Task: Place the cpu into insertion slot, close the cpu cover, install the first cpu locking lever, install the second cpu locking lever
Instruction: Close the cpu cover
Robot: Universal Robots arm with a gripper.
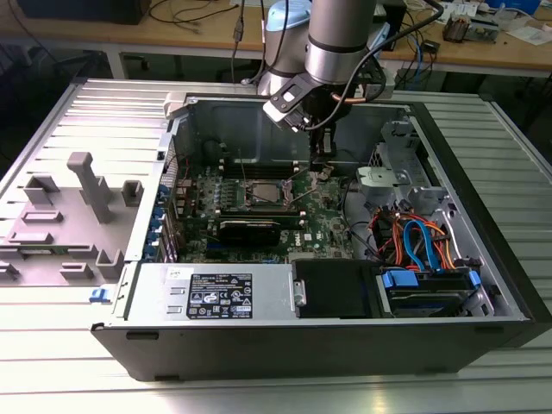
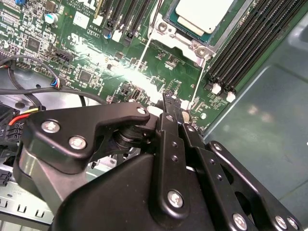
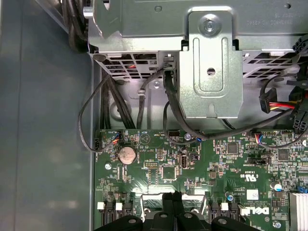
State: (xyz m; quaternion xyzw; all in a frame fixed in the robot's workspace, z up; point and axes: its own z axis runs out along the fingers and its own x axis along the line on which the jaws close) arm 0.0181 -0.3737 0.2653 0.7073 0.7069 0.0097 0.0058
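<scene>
Where the gripper [image 1: 321, 175] hangs: low over the green board [image 3: 163, 178], tips pressed together, nothing clamped.
cpu [image 2: 202, 12]: seated flat in the insertion slot [image 1: 248, 195], silver top up.
Bearing: slot lies toward the exterior view's left of the gripper, near, not touching.

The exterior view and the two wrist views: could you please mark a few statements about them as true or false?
1. The cpu lies in the insertion slot. True.
2. The claw hangs over the grey holder tray outside the case. False: it is inside the open computer case, low over the green circuit board, to the exterior view's right of the slot.
3. A round coin battery sits on the green circuit board. True.
4. The computer case has its side panel on. False: the side is open and the inside shows.
5. Blue and orange cables lie in the case toward the exterior view's right. True.
</scene>
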